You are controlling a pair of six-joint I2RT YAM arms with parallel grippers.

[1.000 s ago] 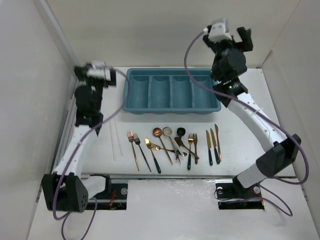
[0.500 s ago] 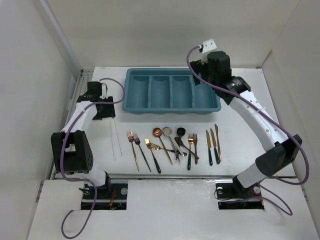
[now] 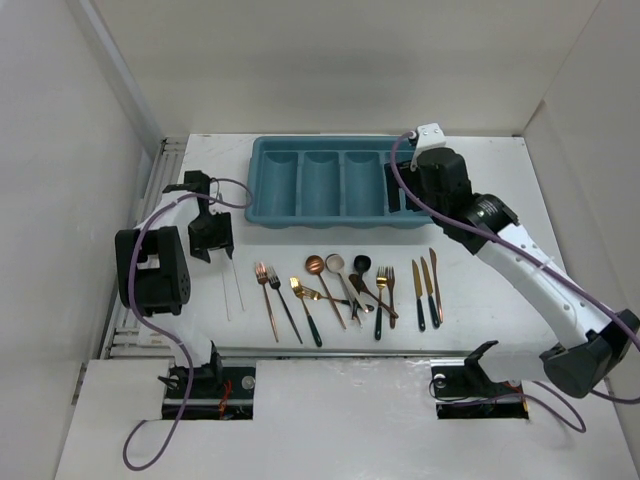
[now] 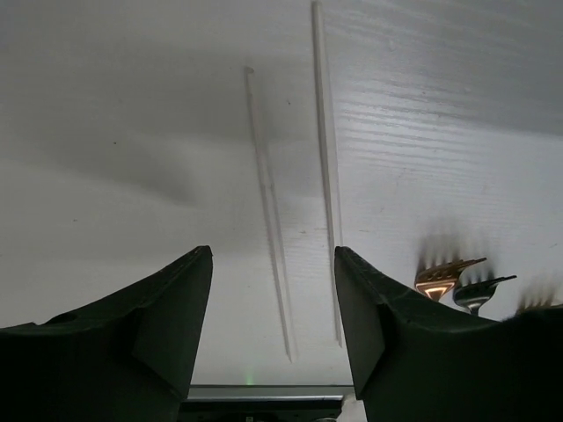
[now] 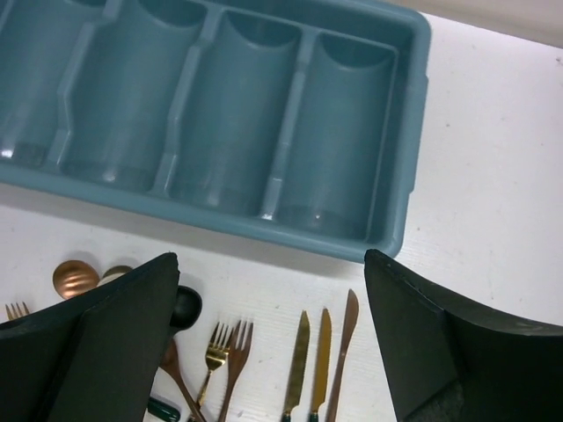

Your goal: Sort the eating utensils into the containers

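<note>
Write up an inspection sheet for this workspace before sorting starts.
Surface: white table, no spills seen.
Job's things: teal tray at the far side, no utensil seen inside; eating utensils in a row on the table before it.
Also to sort: two thin clear sticks left of the row.
Grippers: left gripper near the sticks, open, empty; right gripper above the tray's right end, open, empty.
Cables: purple cables loop along both arms.
Surroundings: white walls on three sides.

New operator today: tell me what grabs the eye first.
The big teal tray at the far side of the table, all four compartments empty. Before it lies a row of gold and copper utensils. Both grippers are open: right gripper by the tray's right end, left gripper near two thin rods.
</note>
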